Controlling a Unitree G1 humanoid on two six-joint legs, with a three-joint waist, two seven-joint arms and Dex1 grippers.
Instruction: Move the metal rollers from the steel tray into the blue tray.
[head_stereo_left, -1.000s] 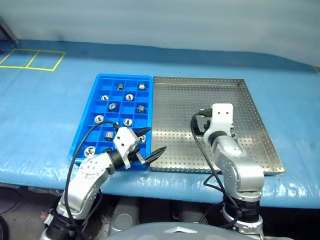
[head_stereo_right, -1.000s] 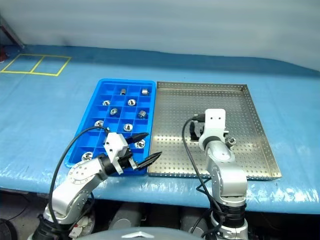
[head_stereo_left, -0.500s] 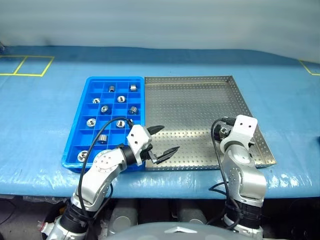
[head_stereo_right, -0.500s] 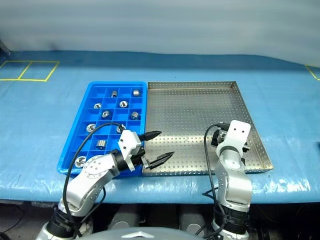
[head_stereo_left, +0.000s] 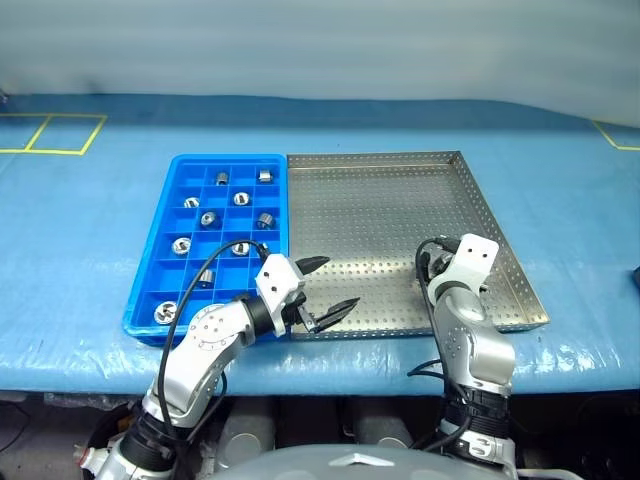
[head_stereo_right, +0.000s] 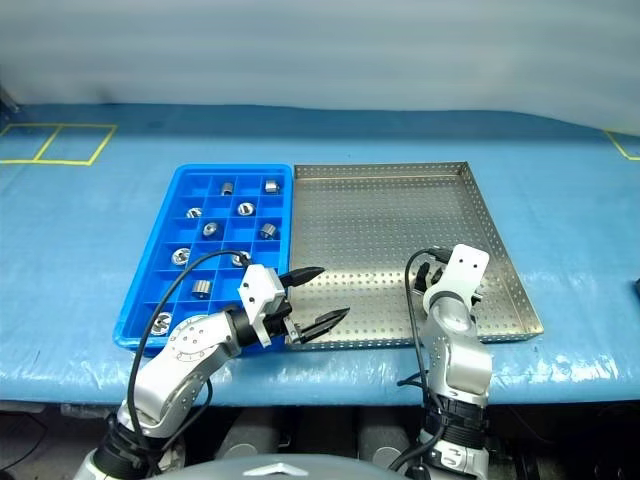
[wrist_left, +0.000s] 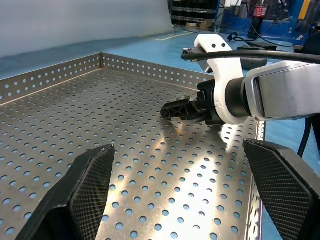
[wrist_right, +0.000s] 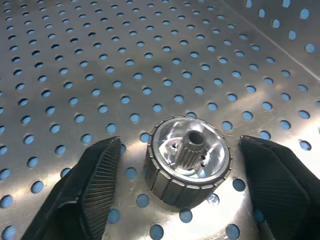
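One metal roller (wrist_right: 187, 160), shiny with a toothed central hole, stands on the perforated floor of the steel tray (head_stereo_left: 380, 210) near its front right. My right gripper (wrist_right: 178, 147) is low over the floor, open around this roller. Its fingers (wrist_right: 95, 185) flank the roller with a gap on each side. The left wrist view shows that same right gripper (wrist_left: 180, 110) down at the floor. My left gripper (head_stereo_left: 325, 288) hangs open and holds nothing over the steel tray's front left corner. The blue tray (head_stereo_left: 230, 157) lies against the steel tray's left side, with several rollers (head_stereo_left: 208, 218) in its compartments.
Both trays rest on a table with a blue cover, close to its front edge (head_stereo_left: 330, 370). Yellow tape marks (head_stereo_left: 50, 135) lie far left. A black cable (head_stereo_left: 200, 275) from my left arm loops over the blue tray's near end.
My right gripper has sunk and shifted right, down to the roller on the steel tray's floor. The left gripper has moved a little right, still open. The view itself has shifted.
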